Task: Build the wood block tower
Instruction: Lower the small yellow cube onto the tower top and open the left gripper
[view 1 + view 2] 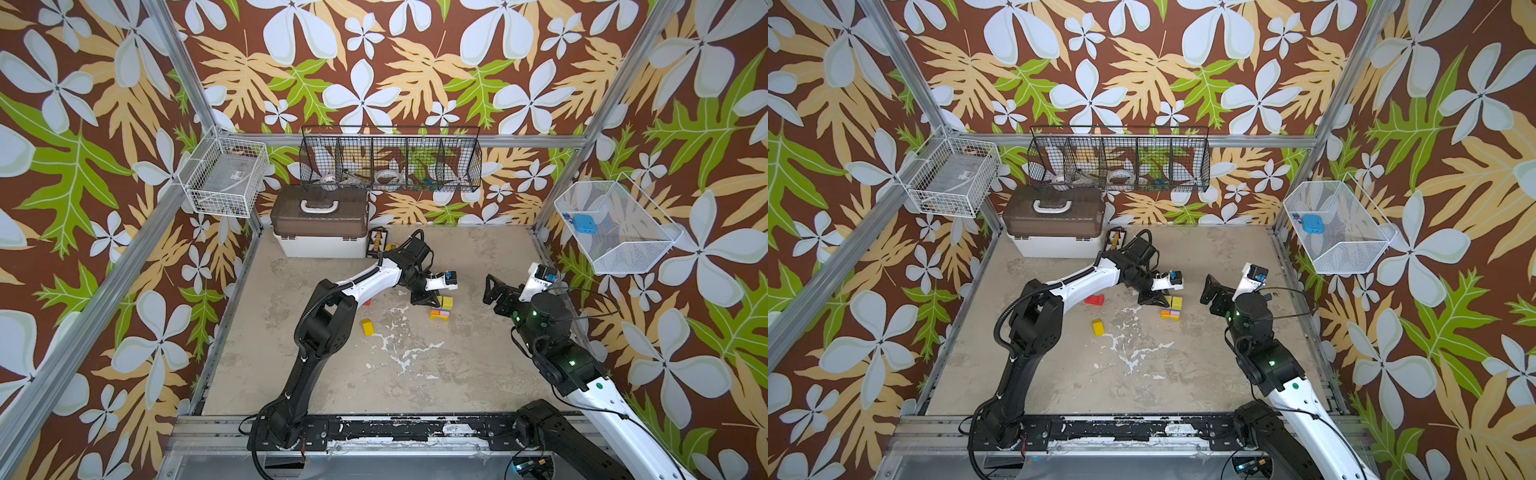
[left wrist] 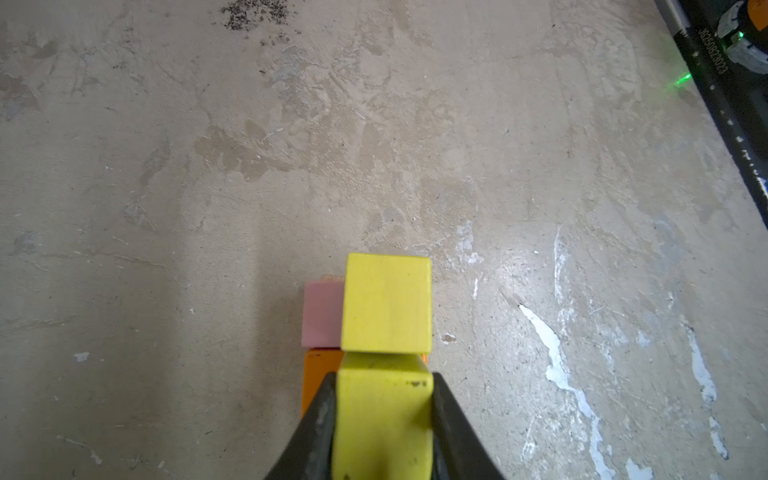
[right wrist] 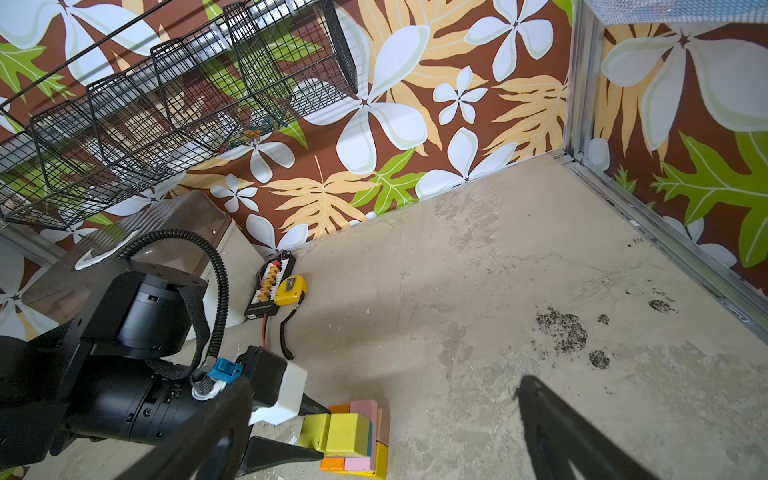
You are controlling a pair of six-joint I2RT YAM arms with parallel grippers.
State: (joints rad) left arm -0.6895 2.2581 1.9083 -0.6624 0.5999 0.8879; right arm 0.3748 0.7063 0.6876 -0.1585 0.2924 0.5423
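- The left pincer is clamped on a yellow block, held just beside the yellow cube that tops the tower.
- The tower, with pink and orange layers on a yellow base, stands mid-worktop between the two arms.
- The right pincer gapes wide and empty near the tower.
- A loose yellow bar and a red piece lie apart, to the tower's left in both top views.
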